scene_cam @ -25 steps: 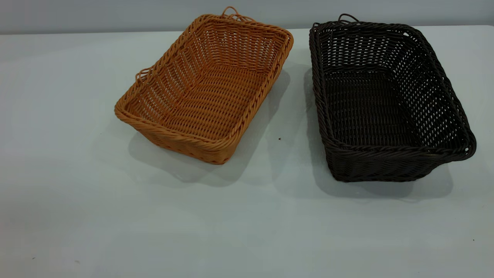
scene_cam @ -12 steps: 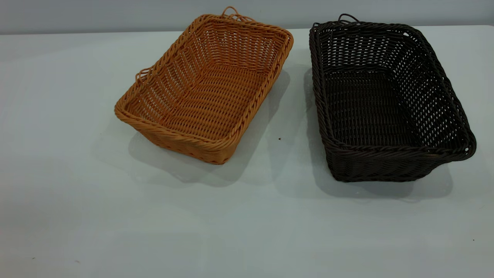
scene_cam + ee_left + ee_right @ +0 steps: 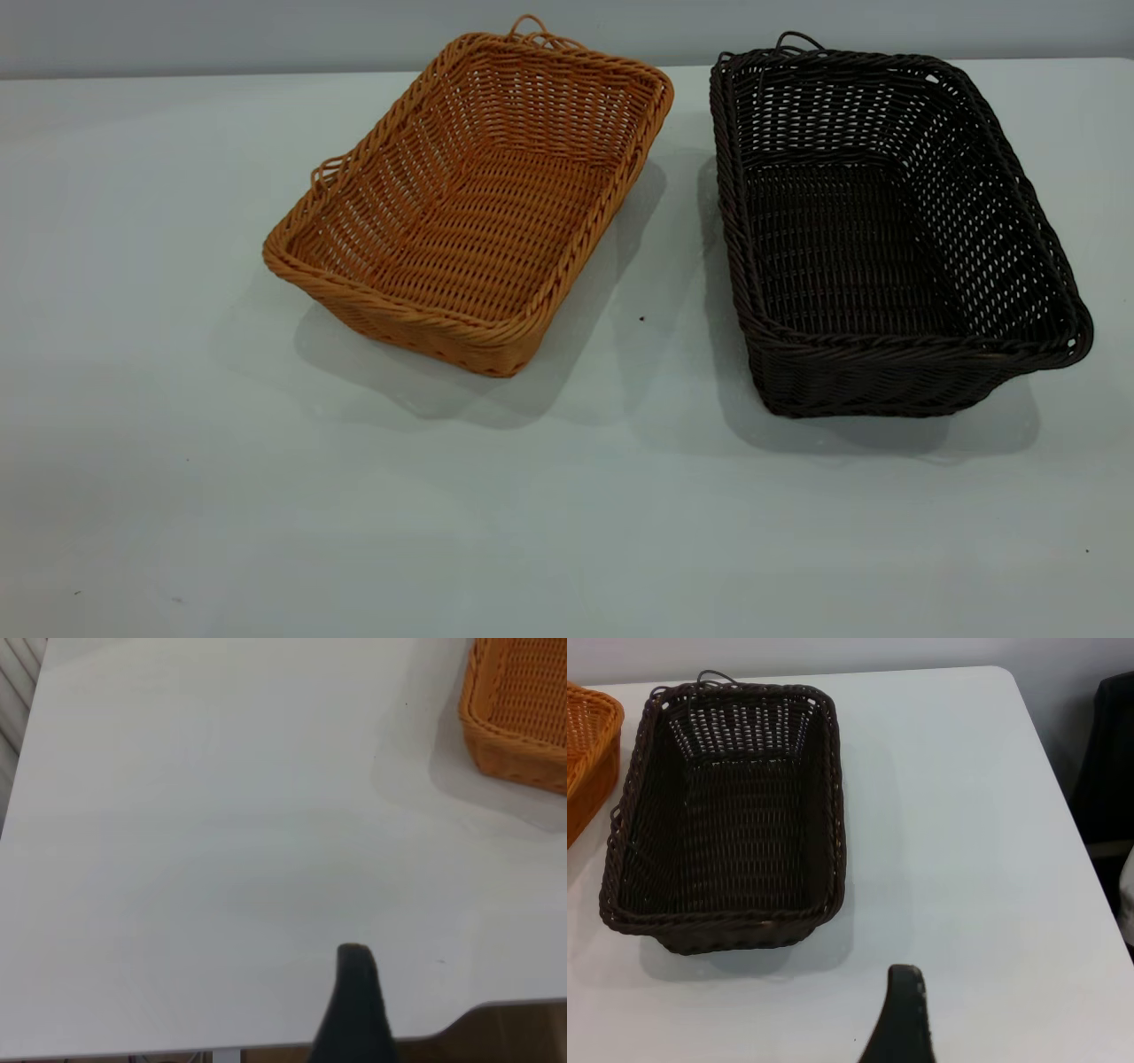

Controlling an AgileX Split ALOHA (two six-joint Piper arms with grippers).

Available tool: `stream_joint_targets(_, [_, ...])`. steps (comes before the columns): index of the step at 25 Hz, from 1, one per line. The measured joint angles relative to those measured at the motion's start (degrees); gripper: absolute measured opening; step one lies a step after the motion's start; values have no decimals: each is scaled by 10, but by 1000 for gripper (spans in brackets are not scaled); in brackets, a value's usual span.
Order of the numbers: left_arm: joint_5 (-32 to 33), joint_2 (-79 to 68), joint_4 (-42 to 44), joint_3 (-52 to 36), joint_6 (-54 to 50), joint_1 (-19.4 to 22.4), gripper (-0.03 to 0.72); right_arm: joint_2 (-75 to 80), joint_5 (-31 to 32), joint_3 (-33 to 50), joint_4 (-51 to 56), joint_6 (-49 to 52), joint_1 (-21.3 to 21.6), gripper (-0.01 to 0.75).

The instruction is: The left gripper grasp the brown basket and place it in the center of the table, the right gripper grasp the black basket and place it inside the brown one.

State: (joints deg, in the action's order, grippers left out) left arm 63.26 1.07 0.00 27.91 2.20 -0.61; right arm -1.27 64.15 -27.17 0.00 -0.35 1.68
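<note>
Black left gripper (image 3: 356,1010) jaws above bare table (image 3: 221,859), empty-handed.

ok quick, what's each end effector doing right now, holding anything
Left end effector: holding nothing, over the bare table; open or closed cannot be told.
Right end effector: holding nothing, short of the black basket; cannot be told.
</note>
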Motion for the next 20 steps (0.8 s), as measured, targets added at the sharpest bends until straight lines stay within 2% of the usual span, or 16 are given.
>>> stream_joint_targets(8, [-18,-17,0,15,-7,0,527,0,0,0,0,0,0,563])
stream_joint_targets(14, [-124,-196,-20,77,-22,0,527,0,0,0,9,0,0,563])
stream_joint_targets(20, [-281,-446,-37,137,2,0,527,0,0,0,13,4,0,563])
